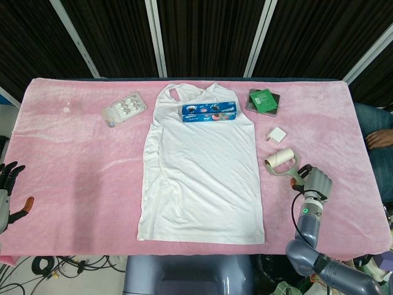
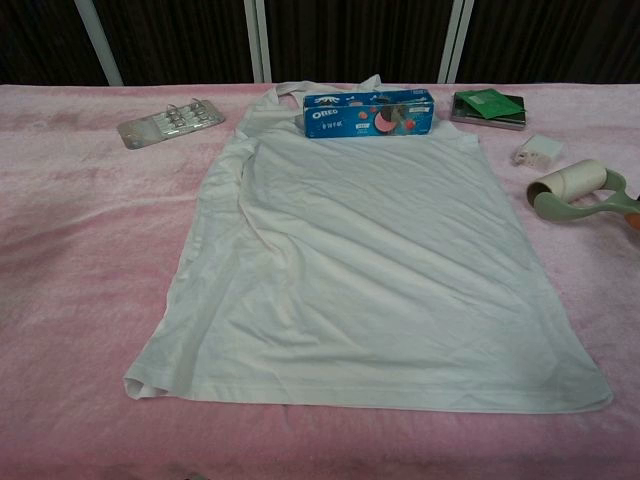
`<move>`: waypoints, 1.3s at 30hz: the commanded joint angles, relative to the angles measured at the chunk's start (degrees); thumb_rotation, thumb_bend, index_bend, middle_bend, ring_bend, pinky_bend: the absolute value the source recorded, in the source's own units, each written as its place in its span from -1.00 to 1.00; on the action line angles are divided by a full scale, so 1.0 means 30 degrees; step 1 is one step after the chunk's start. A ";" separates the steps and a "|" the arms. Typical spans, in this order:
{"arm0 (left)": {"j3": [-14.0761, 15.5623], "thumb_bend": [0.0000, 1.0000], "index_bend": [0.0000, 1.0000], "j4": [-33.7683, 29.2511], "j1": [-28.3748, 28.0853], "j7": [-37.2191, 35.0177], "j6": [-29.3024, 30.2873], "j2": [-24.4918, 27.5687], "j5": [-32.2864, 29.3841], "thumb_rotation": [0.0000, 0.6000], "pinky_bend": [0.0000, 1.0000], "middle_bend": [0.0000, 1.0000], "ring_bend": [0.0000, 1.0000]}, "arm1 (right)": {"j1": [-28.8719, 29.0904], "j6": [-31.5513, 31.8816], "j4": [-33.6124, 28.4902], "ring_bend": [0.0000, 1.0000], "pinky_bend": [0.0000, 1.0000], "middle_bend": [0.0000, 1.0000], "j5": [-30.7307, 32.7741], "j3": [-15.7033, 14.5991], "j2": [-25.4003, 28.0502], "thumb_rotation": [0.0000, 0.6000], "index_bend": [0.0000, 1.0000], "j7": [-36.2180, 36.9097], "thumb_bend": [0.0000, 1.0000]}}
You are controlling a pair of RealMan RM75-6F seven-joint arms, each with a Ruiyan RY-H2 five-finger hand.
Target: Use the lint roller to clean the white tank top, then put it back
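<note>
Left robot hand (image 1: 314,182) (image 1: 8,184) partly cropped.

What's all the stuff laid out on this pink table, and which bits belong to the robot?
tank top: one, white, spread flat mid-table.
Oreo box: one, blue, lying across the tank top's upper part.
blister pack: one, clear and silvery, beside the tank top's upper part, on the robot's left.
dark flat item with green card: one, far side, on the robot's right.
small white block: one, white, beyond the lint roller.
lint roller: one, pale roll on a green handle, on the robot's right.
tablecloth: one, pink.
right hand: at the roller's handle.
left hand: dark, table edge, holding nothing.
</note>
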 commanded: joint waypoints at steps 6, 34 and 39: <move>0.0027 -0.37 -0.70 -0.0049 0.0048 -0.0034 0.0085 0.0036 0.0054 1.00 -1.00 -0.83 -0.93 | 0.0016 -0.0064 -0.0056 0.05 -0.25 0.11 -0.0029 -0.0039 0.0013 1.00 0.38 -0.0028 -0.18; -0.0011 -0.36 -0.70 -0.0062 0.0046 -0.0079 0.0066 0.0065 -0.0030 1.00 -1.00 -0.83 -0.93 | 0.0219 -0.0381 -0.0047 0.18 -0.17 0.28 0.0340 0.0009 0.0225 1.00 0.60 -0.0316 0.03; 0.0000 -0.37 -0.70 -0.0075 0.0056 -0.0101 0.0067 0.0079 -0.0024 1.00 -1.00 -0.83 -0.93 | 0.0125 -0.0523 -0.0422 0.19 -0.16 0.28 0.0198 0.0272 0.0533 1.00 0.61 0.0130 0.04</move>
